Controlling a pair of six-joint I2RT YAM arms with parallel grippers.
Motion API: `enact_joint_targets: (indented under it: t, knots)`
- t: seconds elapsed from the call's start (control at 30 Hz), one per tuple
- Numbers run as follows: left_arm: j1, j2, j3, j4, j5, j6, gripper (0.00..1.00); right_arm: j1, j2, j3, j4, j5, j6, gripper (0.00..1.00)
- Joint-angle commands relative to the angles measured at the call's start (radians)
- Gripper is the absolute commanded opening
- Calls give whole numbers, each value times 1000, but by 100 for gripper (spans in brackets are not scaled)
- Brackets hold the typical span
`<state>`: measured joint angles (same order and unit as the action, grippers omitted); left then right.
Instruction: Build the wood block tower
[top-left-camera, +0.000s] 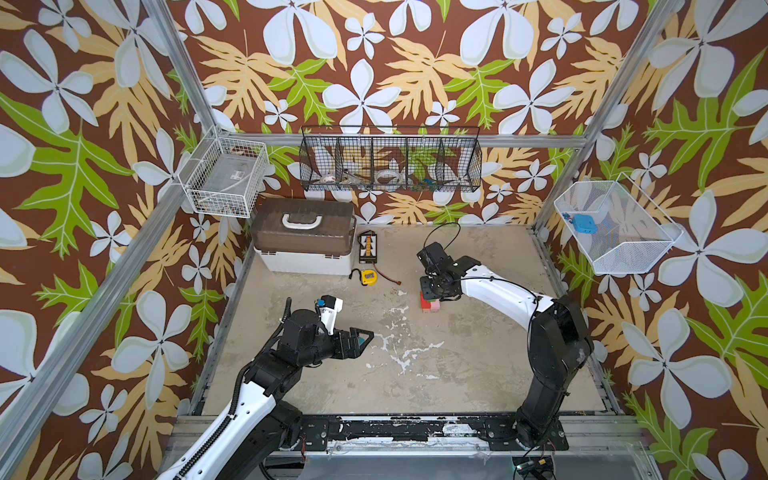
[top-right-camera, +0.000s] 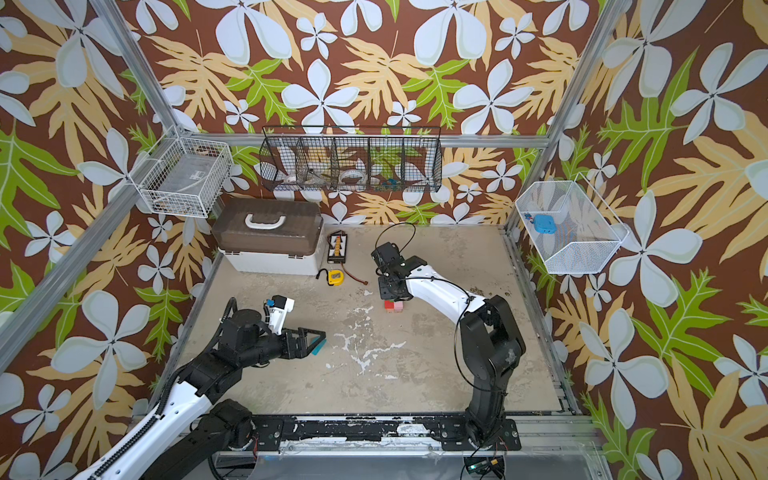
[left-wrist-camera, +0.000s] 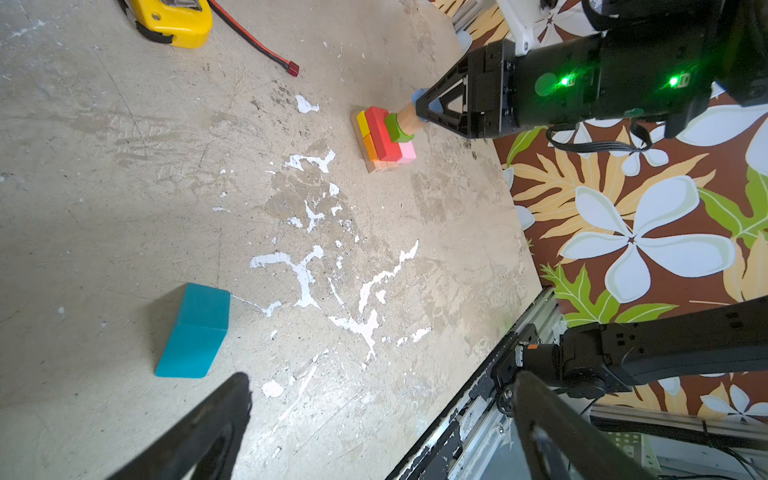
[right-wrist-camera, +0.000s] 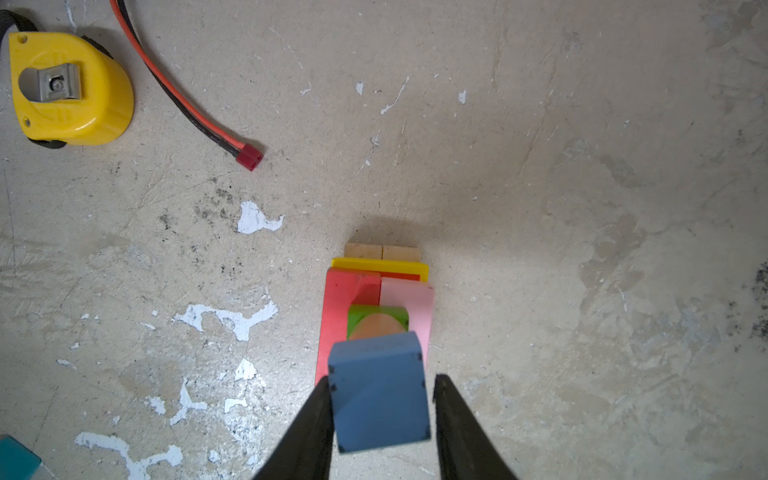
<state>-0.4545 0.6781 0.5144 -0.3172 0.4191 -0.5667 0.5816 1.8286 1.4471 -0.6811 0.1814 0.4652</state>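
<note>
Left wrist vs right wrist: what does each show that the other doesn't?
Left wrist only: the tower side-on, its wood cylinder standing on the green block under the right gripper; the whole teal block lying apart; the open left gripper. Right wrist only: the top face of the blue block between the right gripper's jaws, a sliver of gap at one side; the clip on the tape measure. Both: tape measure, red-black cable, red block, pink block.

The tower (top-left-camera: 429, 306) holds nine blocks: two plain planks (right-wrist-camera: 382, 251), one yellow (left-wrist-camera: 362, 124), one orange (left-wrist-camera: 369, 150), one red (left-wrist-camera: 380, 133), one pink (left-wrist-camera: 408, 151), one green (left-wrist-camera: 397, 129), one blue (right-wrist-camera: 380, 399), and one plain cylinder (left-wrist-camera: 407, 114). One teal block (left-wrist-camera: 193, 330) lies apart. One tape measure (right-wrist-camera: 95, 99), one cable (right-wrist-camera: 183, 104), one box (top-left-camera: 305, 237), three wire baskets (top-left-camera: 220, 203) (top-left-camera: 390, 185) (top-left-camera: 631, 257).
</note>
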Motion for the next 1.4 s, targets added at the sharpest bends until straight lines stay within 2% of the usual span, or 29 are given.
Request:
enact_joint_targets:
  t: [0.0,1.37]
  knots:
    - [0,-2,-1,21,3,9,100,1,-8,-2,-5,-5,6,41]
    - [0,-2,-2,23,2,10,100,1,-31,-33,5,-33,18,39]
